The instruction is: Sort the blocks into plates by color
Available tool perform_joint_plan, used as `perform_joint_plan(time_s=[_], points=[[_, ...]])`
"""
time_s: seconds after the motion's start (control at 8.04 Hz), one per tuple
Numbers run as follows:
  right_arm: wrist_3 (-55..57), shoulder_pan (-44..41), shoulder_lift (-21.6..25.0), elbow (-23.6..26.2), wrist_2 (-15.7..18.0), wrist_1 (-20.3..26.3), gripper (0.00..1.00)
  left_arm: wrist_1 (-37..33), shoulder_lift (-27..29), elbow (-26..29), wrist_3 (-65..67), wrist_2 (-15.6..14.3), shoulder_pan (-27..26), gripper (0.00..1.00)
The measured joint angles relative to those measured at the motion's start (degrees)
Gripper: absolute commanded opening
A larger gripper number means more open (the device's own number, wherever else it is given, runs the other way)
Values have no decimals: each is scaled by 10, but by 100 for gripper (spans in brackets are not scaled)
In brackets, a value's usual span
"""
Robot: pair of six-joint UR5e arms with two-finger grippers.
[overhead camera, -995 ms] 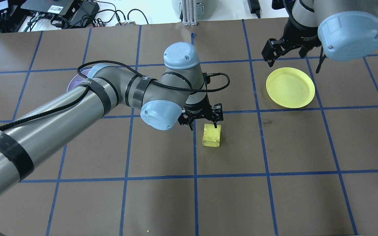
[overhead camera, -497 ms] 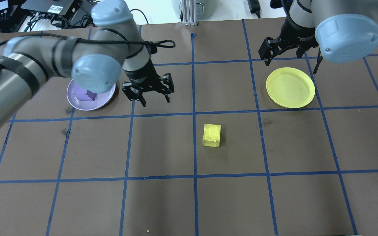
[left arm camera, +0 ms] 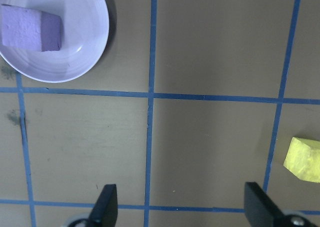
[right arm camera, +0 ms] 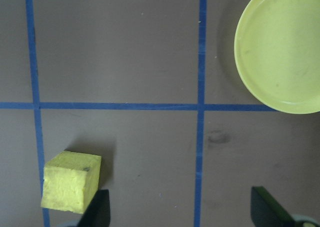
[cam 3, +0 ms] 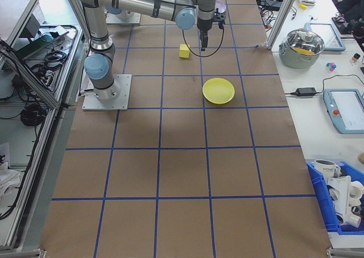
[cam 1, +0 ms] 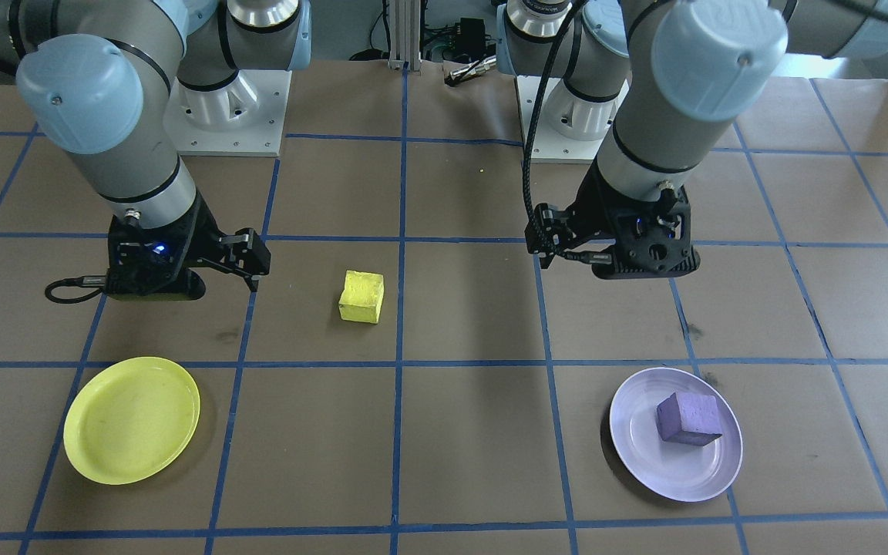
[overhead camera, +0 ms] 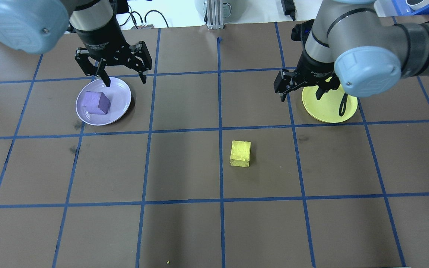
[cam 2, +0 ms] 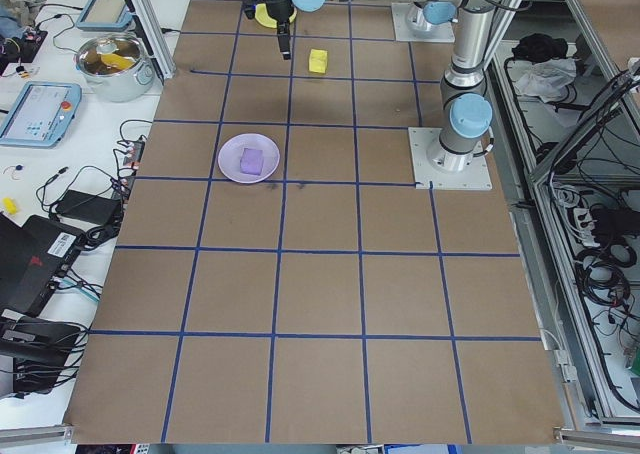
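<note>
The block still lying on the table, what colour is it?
Bright yellow block, clearest in the overhead exterior view.

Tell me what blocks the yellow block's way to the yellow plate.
Nothing visible does: only bare table lies between the yellow block and the yellow plate, though the open right gripper hangs above the plate's near edge.

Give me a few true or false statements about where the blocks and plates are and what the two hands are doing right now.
1. The purple block lies in the lavender plate. True.
2. The yellow block lies in the yellow plate. False: it sits on the table, apart from that plate.
3. The left hand is shut on a block. False: it is open and empty, near the lavender plate.
4. The right hand is open and holds nothing. True.
5. The yellow plate is empty. True.
</note>
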State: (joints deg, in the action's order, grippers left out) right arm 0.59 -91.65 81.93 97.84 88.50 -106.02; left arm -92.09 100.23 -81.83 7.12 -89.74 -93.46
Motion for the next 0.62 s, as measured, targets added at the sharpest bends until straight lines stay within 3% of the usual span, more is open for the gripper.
perform_joint_plan(time_s=[0.25, 0.37, 0.62], points=[[55, -45, -6, 25, -19, -7, 100, -13, -44, 17, 1, -16, 1, 100], [72, -69, -19, 30, -22, -11, 100, 16, -61, 17, 3, -25, 1, 100], [88, -110, -73, 32, -24, -39, 100, 42, -74, 16, 5, -27, -6, 100]])
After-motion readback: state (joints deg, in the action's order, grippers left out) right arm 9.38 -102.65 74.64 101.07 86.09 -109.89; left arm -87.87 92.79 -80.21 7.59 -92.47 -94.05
